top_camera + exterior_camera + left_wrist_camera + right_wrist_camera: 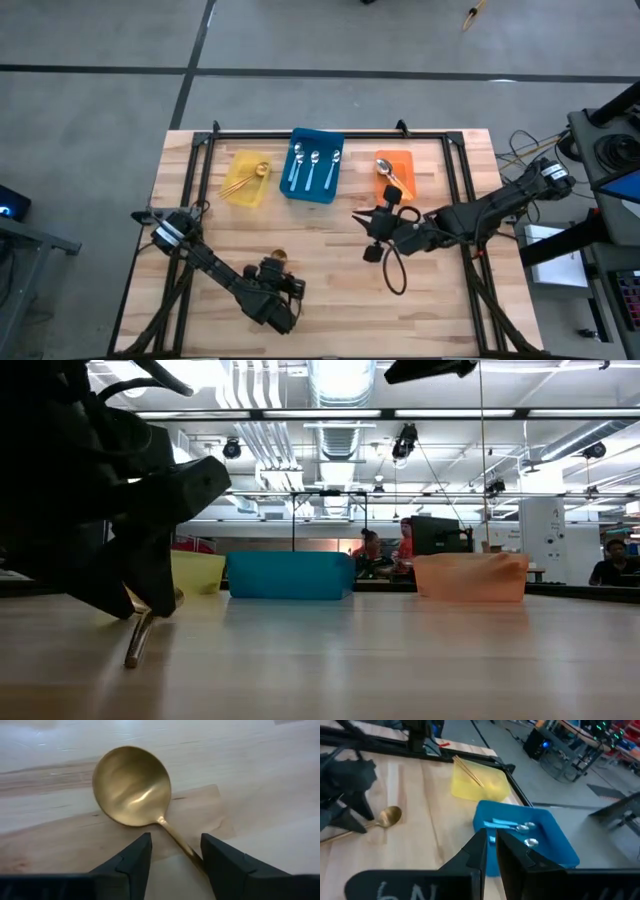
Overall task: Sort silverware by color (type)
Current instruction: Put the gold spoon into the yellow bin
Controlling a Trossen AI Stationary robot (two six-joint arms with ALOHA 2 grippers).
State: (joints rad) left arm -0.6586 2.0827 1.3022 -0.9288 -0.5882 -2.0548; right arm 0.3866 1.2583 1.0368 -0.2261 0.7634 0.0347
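Gold spoon (pixel 134 787) flat on the bench (pixel 330 260), thin handle running between the left end effector's (pixel 175 855) spread fingers, bowl just ahead. Pick-up step in hand, apparently; next: closing on the handle, lifting, carrying to the yellow bin (pixel 247 178). Open bench all around, near edge close behind. Right end effector (pixel 490 852) pinched nearly shut, empty, waiting near the blue bin (pixel 530 840).

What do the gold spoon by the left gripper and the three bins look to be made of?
Gold spoon: likely metal, brushed matte gold with a soft highlight in the bowl. Yellow bin, blue bin, orange bin: probably plastic, uniformly colored; yellow and orange look slightly translucent.
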